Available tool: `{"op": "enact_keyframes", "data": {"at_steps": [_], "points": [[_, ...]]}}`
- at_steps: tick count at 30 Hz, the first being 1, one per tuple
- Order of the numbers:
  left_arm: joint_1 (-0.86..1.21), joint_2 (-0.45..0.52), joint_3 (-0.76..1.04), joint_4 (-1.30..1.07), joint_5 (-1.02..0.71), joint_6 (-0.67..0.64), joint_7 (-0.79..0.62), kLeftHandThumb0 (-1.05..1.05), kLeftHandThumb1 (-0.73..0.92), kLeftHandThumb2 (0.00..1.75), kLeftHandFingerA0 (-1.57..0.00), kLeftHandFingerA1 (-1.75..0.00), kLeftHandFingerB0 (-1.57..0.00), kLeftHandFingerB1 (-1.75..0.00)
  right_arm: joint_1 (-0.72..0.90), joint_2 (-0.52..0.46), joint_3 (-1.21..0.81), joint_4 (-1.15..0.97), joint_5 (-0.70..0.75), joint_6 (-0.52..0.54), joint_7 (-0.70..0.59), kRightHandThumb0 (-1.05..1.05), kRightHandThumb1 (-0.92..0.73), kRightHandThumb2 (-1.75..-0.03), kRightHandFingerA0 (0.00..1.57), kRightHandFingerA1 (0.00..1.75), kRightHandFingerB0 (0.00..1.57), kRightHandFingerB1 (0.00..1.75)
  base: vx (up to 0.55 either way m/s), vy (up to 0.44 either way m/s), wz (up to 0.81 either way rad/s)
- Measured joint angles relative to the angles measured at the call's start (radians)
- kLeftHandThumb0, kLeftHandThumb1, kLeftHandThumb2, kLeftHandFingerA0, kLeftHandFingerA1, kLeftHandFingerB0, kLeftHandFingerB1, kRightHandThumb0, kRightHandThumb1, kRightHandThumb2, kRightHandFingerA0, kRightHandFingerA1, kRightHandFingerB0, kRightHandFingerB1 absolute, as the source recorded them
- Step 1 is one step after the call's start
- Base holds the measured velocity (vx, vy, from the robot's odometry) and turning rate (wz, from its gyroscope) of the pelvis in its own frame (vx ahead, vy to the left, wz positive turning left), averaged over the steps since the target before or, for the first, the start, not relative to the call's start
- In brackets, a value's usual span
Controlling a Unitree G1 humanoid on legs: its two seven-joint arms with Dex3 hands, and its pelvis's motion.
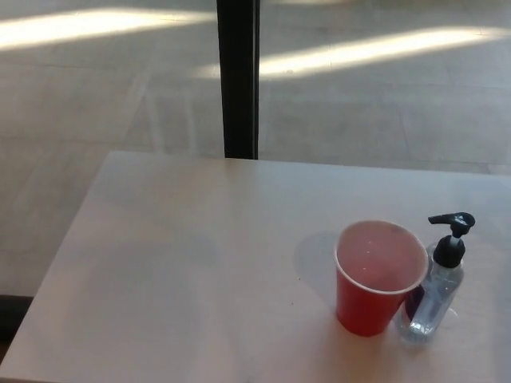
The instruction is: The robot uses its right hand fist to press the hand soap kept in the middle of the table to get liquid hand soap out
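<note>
Hands are both out of view, so nothing can be said of their fingers. Soap bottle (435,299) stands upright near the table's (176,271) right edge, toward the front, touching a red cup (377,279) on its left; its black pump (451,233) points left, nearer the right arm.

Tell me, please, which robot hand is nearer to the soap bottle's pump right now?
Neither can be named: no robot hand is in view. The soap bottle stands untouched beside the red cup.
</note>
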Motion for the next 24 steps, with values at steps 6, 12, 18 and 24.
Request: {"op": "enact_keyframes", "data": {"at_steps": [6, 12, 18, 24], "points": [[-0.003, 0.0, 0.001, 0.002, -0.008, 0.0, 0.0, -0.52, 0.69, 0.6, -0.71, -0.72, -0.51, -0.51, -0.045, 0.001, 0.138, -0.09, 0.053, 0.079, 0.022, -0.12, -0.55, -1.29, 1.01, 1.75, 0.71, 1.64, 0.0, 0.0, 0.0], [-0.003, 0.006, 0.004, 0.005, -0.014, 0.0, -0.001, -0.52, 0.7, 0.6, -0.72, -0.71, -0.5, -0.51, -0.049, 0.025, 0.301, -0.153, 0.1, 0.161, 0.051, -0.13, -0.59, -1.26, 1.0, 1.75, 0.64, 1.7, 0.0, 0.0, 0.0], [0.0, 0.021, 0.004, 0.007, -0.024, -0.004, -0.001, -0.53, 0.69, 0.6, -0.71, -0.71, -0.52, -0.51, -0.048, 0.066, 0.398, -0.137, 0.13, 0.229, 0.076, -0.15, -0.58, -1.26, 0.97, 1.75, 0.66, 1.63, 0.0, 0.0, 0.0], [0.0, 0.024, 0.001, 0.009, -0.025, -0.004, -0.001, -0.52, 0.7, 0.6, -0.71, -0.71, -0.52, -0.51, -0.038, 0.066, 0.442, -0.108, 0.122, 0.244, 0.102, -0.15, -0.6, -1.2, 1.02, 1.75, 0.71, 1.63, 0.0, 0.0, 0.0]]}}
